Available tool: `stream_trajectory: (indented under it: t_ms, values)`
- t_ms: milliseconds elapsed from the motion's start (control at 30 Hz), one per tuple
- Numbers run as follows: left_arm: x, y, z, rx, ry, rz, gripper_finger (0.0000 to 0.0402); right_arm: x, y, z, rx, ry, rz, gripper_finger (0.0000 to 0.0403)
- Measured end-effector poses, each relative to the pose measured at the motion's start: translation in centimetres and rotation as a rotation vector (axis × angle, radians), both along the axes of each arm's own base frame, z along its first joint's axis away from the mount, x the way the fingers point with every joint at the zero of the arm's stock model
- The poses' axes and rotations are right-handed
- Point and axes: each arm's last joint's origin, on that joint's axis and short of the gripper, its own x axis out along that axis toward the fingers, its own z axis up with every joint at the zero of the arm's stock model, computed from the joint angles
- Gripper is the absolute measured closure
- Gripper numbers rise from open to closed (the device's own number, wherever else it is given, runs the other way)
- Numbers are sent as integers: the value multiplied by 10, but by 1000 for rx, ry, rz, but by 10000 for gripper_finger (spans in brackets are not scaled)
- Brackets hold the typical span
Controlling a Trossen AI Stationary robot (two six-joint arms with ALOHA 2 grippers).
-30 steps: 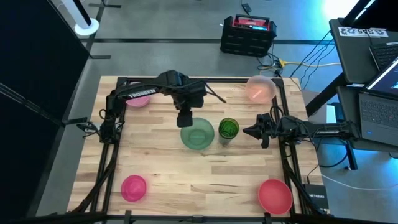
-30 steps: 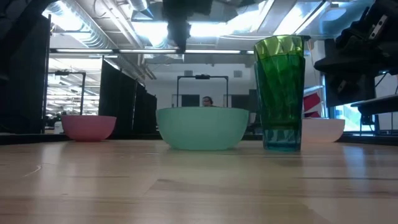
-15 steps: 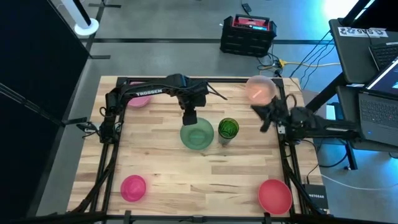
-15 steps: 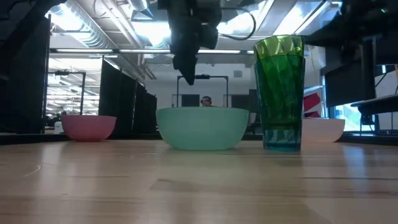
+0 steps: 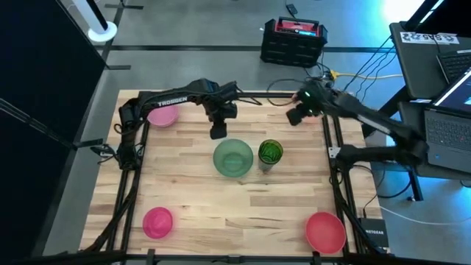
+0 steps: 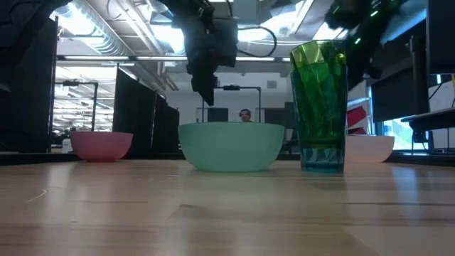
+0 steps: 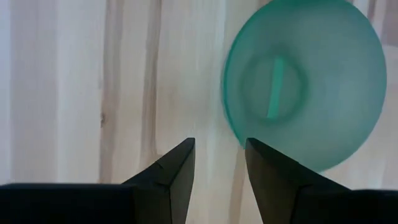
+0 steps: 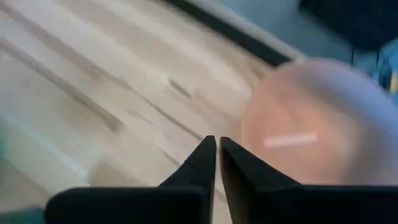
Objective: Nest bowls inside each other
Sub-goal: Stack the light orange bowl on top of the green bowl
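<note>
"TROSSEN" reads on the left arm (image 5: 171, 101); its gripper (image 5: 218, 133), fingers apart, hangs beside the mint-green bowl (image 5: 233, 158). The right gripper (image 8: 217, 163) is nearly together, empty.

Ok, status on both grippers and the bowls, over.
Left gripper open, above table beside mint-green plastic bowl. Right gripper nearly shut, empty, near pale pink plastic bowl. No bowls nested; green faceted tumbler beside mint bowl.

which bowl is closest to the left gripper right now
The large mint-green plastic bowl at the table's middle. The left gripper, open, hangs just beyond its far rim; the pink bowls and the red one sit out toward the table's corners.
</note>
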Motion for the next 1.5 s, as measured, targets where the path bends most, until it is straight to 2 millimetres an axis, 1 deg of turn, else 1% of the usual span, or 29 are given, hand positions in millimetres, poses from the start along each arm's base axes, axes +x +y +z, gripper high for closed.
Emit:
stream_trajectory:
  t_ms: [300,567,700,833,900,967,1000,1233,1500]
  values:
    - [-31,14,32,43,-89,19,273,19,-42,-32,124,181,-14,301]
    - [-61,23,58,90,-163,37,273,28,-77,-68,242,317,-24,235]
    - [-70,29,65,112,-181,44,273,29,-81,-76,252,324,-30,235]
    - [-74,33,65,111,-175,63,273,30,-86,-92,299,359,-33,239]
    - [-75,34,65,111,-174,65,273,33,-87,-100,311,370,-31,256]
    - [-75,34,65,113,-174,61,273,34,-89,-105,321,368,-26,298]
    - [-75,34,65,113,-174,61,273,37,-89,-103,319,365,-18,318]
    - [-78,39,65,115,-174,78,273,68,-84,-48,215,294,92,354]
    - [-81,44,65,118,-174,99,273,94,-65,18,100,206,219,395]
